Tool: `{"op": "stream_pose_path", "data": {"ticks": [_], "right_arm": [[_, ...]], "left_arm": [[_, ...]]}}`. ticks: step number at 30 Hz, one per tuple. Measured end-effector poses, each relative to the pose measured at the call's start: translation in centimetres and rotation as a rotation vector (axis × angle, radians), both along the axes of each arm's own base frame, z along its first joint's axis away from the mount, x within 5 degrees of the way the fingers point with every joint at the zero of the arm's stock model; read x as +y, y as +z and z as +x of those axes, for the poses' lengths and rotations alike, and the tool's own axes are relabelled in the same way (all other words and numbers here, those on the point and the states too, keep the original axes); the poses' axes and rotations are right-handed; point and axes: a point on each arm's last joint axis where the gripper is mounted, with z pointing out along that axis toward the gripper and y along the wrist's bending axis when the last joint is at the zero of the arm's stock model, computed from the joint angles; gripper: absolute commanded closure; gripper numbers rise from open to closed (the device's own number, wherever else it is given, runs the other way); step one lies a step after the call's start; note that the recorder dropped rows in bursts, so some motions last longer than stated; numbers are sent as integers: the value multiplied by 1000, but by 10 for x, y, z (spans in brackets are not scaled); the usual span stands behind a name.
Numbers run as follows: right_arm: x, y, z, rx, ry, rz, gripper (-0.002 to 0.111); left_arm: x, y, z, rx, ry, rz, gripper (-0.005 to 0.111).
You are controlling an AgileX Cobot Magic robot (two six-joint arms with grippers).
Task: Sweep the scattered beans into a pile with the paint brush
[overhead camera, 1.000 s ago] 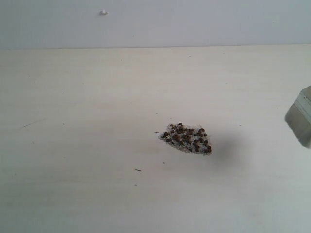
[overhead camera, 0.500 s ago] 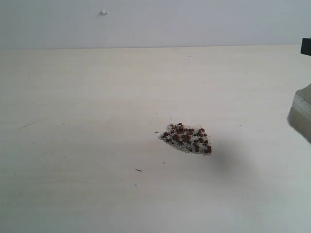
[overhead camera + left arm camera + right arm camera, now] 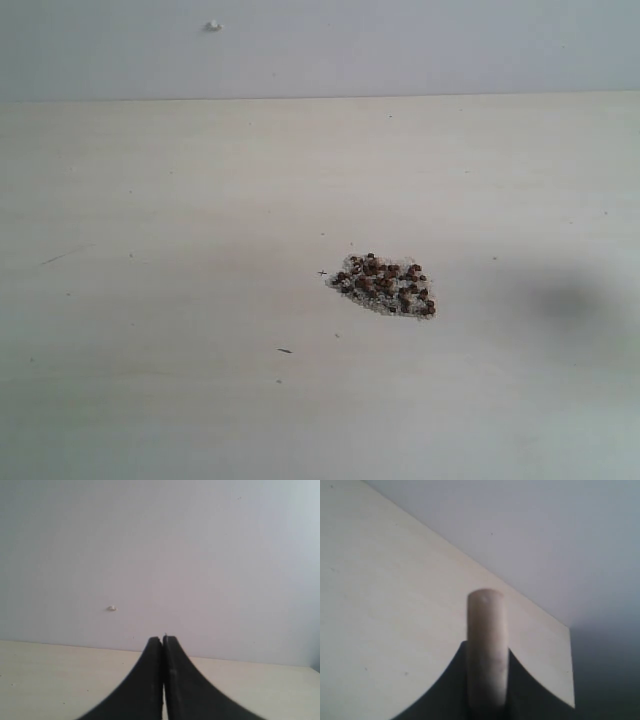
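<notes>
The beans lie gathered in one small pile [image 3: 385, 284] of dark reddish-brown grains and whitish crumbs, right of the table's middle in the exterior view. Neither gripper nor the brush head shows in that view. In the right wrist view my right gripper [image 3: 487, 652] is shut on the paint brush [image 3: 486, 645]; only its pale cream handle shows, sticking out between the black fingers. Bristles and ferrule are hidden. My left gripper [image 3: 163, 639] is shut with nothing between its black fingers, held above the table and facing the wall.
The pale wooden table [image 3: 180, 220] runs back to a grey-white wall [image 3: 400, 45] with a small white mark [image 3: 213, 25]. A soft shadow [image 3: 570, 300] lies on the table's right side. A tiny dark speck [image 3: 285, 350] lies in front of the pile.
The brush head, seen at the right edge of the exterior view earlier, has moved out of that view. Only its shadow stays there. The pile has not changed.
</notes>
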Motion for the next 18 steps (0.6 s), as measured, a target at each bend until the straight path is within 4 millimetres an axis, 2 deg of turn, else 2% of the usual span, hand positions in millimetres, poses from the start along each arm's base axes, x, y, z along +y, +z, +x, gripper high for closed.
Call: {"op": "stream_pose_path", "data": {"ticks": [6,13,16,18], "right_arm": [[-6,-19,7,126,33,-203,108],[1,-50,9,373,51,-209,108],[15,-56,12,461,12,-66,108],[26,-53,17,435,-26,121,108]], "left_arm": [[0,0,0,0,0,0,107],[0,0,0,0,0,0,107],[0,0,0,0,0,0,107],[0,0,0,0,0,0,107]]}}
